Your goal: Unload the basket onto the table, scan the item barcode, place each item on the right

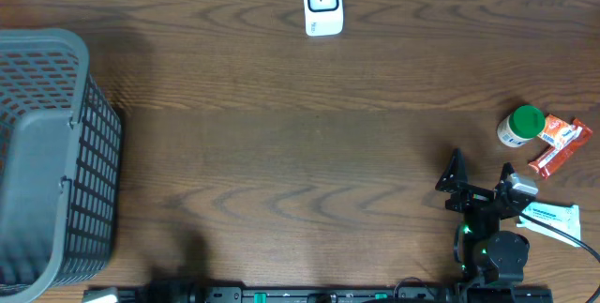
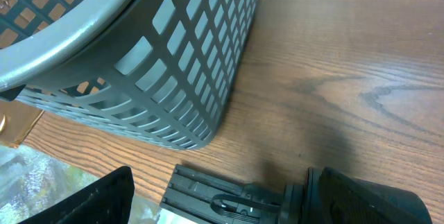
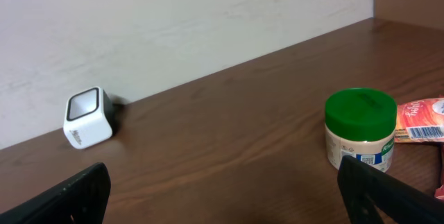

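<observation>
Both arms parked at the 6 o'clock edge of the bench right now. My right claw sits around 4 o'clock, spread wide with nothing between the fingers. My left claw only shows up on its own wrist cam: fingers well apart too, nothing in them, just wood grain and a black bit of the rig below.

The stuff to scan is bunched at 3 o'clock: a white jar with a green lid standing upright, and orange packets lying right beside it on the 3 o'clock side. On the right wrist cam there's a small barcode on the jar's label. A white packet lies flat nearer 4 o'clock, just beside my right arm.

The scanner, a little white cube, sits at 12 o'clock by the wall, well apart from everything else. The grey basket takes up the 9 o'clock end.
</observation>
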`<state>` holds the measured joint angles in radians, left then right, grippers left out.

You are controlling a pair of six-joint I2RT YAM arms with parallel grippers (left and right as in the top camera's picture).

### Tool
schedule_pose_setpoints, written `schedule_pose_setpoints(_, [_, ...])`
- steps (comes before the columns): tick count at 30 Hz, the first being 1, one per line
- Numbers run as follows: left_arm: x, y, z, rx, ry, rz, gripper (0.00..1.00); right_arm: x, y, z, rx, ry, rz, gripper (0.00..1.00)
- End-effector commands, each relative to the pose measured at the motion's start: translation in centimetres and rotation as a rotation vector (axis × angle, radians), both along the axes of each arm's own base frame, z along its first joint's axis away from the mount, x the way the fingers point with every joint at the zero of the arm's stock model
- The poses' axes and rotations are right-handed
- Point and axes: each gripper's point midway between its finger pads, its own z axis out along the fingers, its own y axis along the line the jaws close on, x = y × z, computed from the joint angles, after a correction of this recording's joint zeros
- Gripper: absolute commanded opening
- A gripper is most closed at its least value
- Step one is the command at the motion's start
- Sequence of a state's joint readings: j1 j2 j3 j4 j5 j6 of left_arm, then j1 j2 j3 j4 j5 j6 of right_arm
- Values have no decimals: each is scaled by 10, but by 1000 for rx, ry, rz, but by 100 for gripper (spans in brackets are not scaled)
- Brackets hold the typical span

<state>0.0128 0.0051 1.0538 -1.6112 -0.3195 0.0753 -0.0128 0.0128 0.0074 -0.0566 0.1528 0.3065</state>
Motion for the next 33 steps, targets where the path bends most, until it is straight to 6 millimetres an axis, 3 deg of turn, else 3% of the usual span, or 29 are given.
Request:
schedule_pose_setpoints(1, [-11, 1, -13, -1, 75, 10, 85, 0, 0, 0, 3, -2, -1, 99])
schedule_pose_setpoints(9, [-12, 4, -13, 14, 81, 18, 85, 0, 0, 0, 3, -2, -1, 99])
schedule_pose_setpoints(10, [-12, 5, -12, 17, 78, 22, 97, 0, 0, 0, 3, -2, -1, 99])
schedule_pose_setpoints(13, [-3, 5, -2, -18, 2, 49, 98, 0, 0, 0, 3, -2, -1, 99])
schedule_pose_setpoints(16, [12, 5, 19, -9, -106, 37, 98, 0, 0, 0, 3, -2, -1, 99])
schedule_pose_setpoints(21, [67, -11, 94, -55, -483, -57, 98, 0, 0, 0, 3, -2, -1, 99])
schedule_pose_setpoints(22, [79, -16, 101, -66, -528, -90, 98, 0, 0, 0, 3, -2, -1, 99])
schedule_pose_setpoints(24, [107, -27, 92, -91, -541, -154, 98, 0, 0, 0, 3, -2, -1, 99])
schedule_pose_setpoints(29, [175, -58, 45, -158, -552, -328, 98, 0, 0, 0, 3, -2, -1, 99])
schedule_pose_setpoints(33, [212, -63, 14, -157, -622, -364, 98, 0, 0, 0, 3, -2, -1, 99])
